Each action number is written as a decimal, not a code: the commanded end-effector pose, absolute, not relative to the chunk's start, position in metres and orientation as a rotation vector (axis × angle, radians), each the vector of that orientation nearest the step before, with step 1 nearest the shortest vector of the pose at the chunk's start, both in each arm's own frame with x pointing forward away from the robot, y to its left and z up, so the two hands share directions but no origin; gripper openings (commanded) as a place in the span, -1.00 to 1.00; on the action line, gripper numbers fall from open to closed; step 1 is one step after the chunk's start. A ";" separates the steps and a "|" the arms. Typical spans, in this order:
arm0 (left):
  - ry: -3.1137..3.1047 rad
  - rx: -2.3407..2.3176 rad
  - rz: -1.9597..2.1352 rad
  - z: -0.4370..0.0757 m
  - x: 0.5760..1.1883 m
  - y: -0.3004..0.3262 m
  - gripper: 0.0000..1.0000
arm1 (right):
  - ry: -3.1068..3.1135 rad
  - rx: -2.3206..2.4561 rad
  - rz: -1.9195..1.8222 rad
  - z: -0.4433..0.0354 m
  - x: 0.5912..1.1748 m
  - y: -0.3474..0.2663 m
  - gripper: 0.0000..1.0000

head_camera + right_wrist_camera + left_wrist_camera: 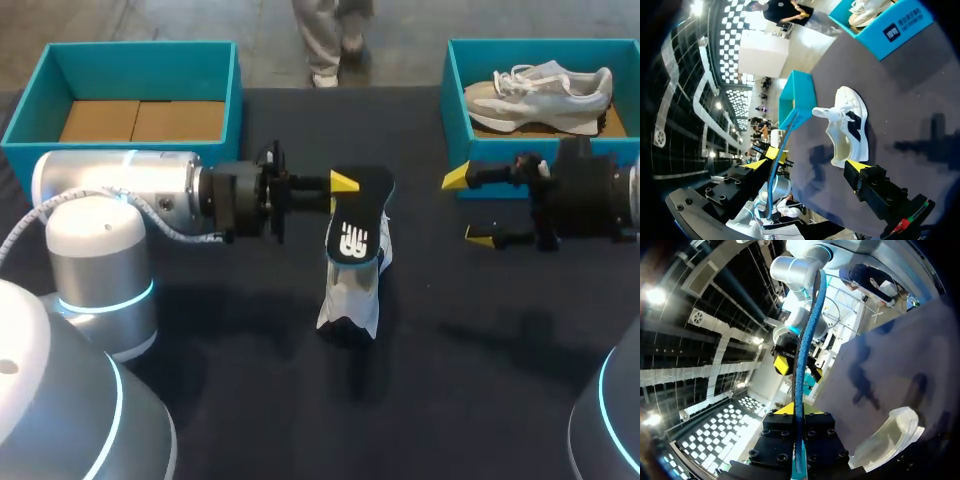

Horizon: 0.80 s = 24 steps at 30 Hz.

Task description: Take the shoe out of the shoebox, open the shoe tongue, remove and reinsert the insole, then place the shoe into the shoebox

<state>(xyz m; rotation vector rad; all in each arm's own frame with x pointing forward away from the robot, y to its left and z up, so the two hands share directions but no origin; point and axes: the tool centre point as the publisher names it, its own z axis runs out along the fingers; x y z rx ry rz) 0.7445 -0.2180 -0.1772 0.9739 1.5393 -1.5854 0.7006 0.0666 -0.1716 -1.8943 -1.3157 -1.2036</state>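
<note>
A dark insole (pixel 357 215) with a blue underside hangs over the table's middle, my left gripper (pixel 340 183) shut on its toe end. In the left wrist view the insole (pixel 801 365) runs edge-on out from between the clamped fingers of my left gripper (pixel 799 412). Below it a white shoe (pixel 352 290) rests on the black table, also seen as the white shoe (pixel 847 130) in the right wrist view with its tongue pulled out. My right gripper (pixel 470 208) stands open to the right of the insole, nothing between its fingers; its own view has the right gripper (pixel 807 166) facing the insole (pixel 780 150).
A teal shoebox (pixel 235 95) stands at the back left, holding only cardboard. A second teal shoebox (pixel 455 85) at the back right holds another pale shoe (pixel 545 88), just behind my right arm.
</note>
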 end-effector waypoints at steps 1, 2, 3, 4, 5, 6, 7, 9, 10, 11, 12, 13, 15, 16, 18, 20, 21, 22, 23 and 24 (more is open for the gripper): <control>1.560 0.953 -1.588 -0.183 0.728 -0.206 -1.00 | -1.295 -1.930 -1.220 -0.181 0.687 0.070 1.00; 1.560 0.953 -1.588 -0.183 0.728 -0.206 -1.00 | -1.295 -1.930 -1.220 -0.181 0.687 0.070 1.00; 1.581 0.926 -1.616 -0.186 0.724 -0.204 -1.00 | -1.295 -1.936 -1.216 -0.186 0.683 0.072 1.00; 1.583 0.916 -1.623 -0.187 0.722 -0.203 -1.00 | -1.294 -1.938 -1.214 -0.188 0.681 0.073 1.00; 1.601 0.907 -1.636 -0.189 0.721 -0.202 -1.00 | -1.293 -1.939 -1.213 -0.191 0.679 0.074 1.00; 1.601 0.900 -1.648 -0.191 0.719 -0.201 -1.00 | -1.291 -1.941 -1.213 -0.193 0.678 0.075 1.00; 1.612 0.885 -1.660 -0.193 0.717 -0.200 -1.00 | -1.290 -1.946 -1.212 -0.195 0.677 0.076 1.00; 1.626 0.873 -1.681 -0.198 0.714 -0.199 -1.00 | -1.291 -1.952 -1.212 -0.200 0.674 0.079 1.00; 1.637 0.864 -1.688 -0.201 0.713 -0.199 -1.00 | -1.289 -1.953 -1.214 -0.202 0.673 0.080 1.00; 1.644 0.865 -1.683 -0.204 0.712 -0.198 -1.00 | -1.285 -1.953 -1.215 -0.205 0.672 0.081 1.00; 1.654 0.858 -1.695 -0.206 0.710 -0.198 -1.00 | -1.283 -1.952 -1.216 -0.208 0.671 0.082 1.00; 1.655 0.853 -1.698 -0.208 0.709 -0.197 -1.00 | -1.281 -1.953 -1.215 -0.210 0.671 0.082 1.00; 1.661 0.836 -1.721 -0.210 0.708 -0.197 -1.00 | -1.275 -1.954 -1.214 -0.214 0.669 0.083 1.00; 1.663 0.831 -1.726 -0.210 0.708 -0.197 -1.00 | -1.271 -1.955 -1.212 -0.217 0.668 0.084 1.00; 1.666 0.812 -1.751 -0.212 0.707 -0.197 -1.00 | -1.263 -1.956 -1.207 -0.221 0.667 0.085 1.00; 1.673 0.794 -1.769 -0.213 0.707 -0.196 -1.00 | -1.256 -1.961 -1.198 -0.225 0.665 0.086 1.00; 1.673 0.792 -1.772 -0.214 0.707 -0.196 -1.00 | -1.250 -1.961 -1.194 -0.227 0.665 0.087 1.00; 1.676 0.788 -1.777 -0.214 0.707 -0.196 -1.00 | -1.245 -1.962 -1.190 -0.229 0.664 0.087 1.00; 1.677 0.786 -1.778 -0.214 0.707 -0.195 -1.00 | -1.244 -1.962 -1.188 -0.230 0.664 0.087 1.00; 1.681 0.787 -1.779 -0.216 0.707 -0.195 -1.00 | -1.240 -1.964 -1.185 -0.232 0.663 0.087 1.00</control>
